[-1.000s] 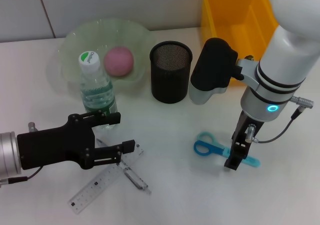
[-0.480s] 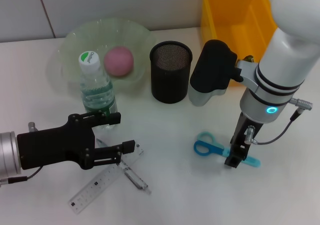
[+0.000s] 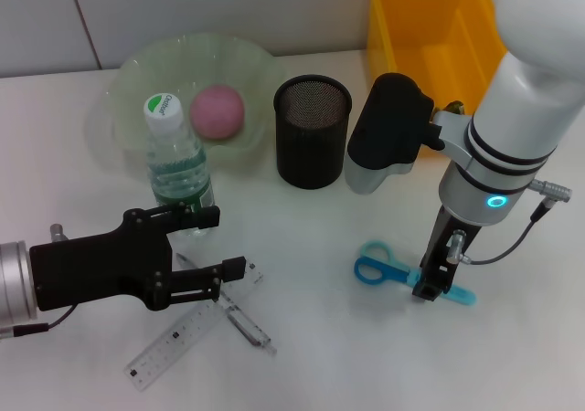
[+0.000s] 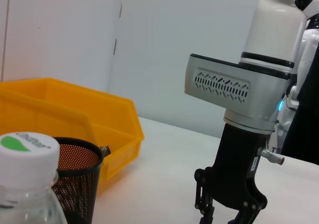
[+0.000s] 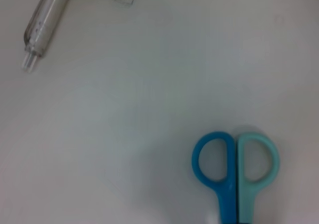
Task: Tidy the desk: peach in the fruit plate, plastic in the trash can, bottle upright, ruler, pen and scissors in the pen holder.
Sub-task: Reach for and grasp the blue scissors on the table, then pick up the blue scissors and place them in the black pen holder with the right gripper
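Landmark: you can place everything off the black mesh pen holder [image 3: 313,130], upright mid-desk.
Right gripper: your right gripper [image 3: 430,288] is down at the desk, front-right of the pen holder, over the blade end of the scissors. Head view shows the fingers low around the blades; you cannot tell if they pinch them or just straddle.
Scissors: scissors [image 3: 393,272] lie flat front-right of the pen holder, blue and teal loops pointing toward the ruler side. Right wrist view shows the loops [image 5: 234,159] closed together.
Left gripper: your left gripper [image 3: 215,242] sits front-left of the pen holder, fingers spread apart, nothing between them. Upper finger is just in front of the bottle base, lower finger over the ruler end.
Bottle: water bottle [image 3: 175,169] stands upright left of the pen holder, touching or overlapping the plate's front rim.
Peach: peach [image 3: 218,111] is in the fruit plate [image 3: 137,73], left of the pen holder.
Ruler: clear ruler [image 3: 178,338] lies flat, front-left of the pen holder, partly under the left gripper.
Pen: clear pen [image 3: 242,324] lies across the ruler, same front-left area.
Trash can: yellow bin [image 3: 430,27] sits behind-right of the pen holder.
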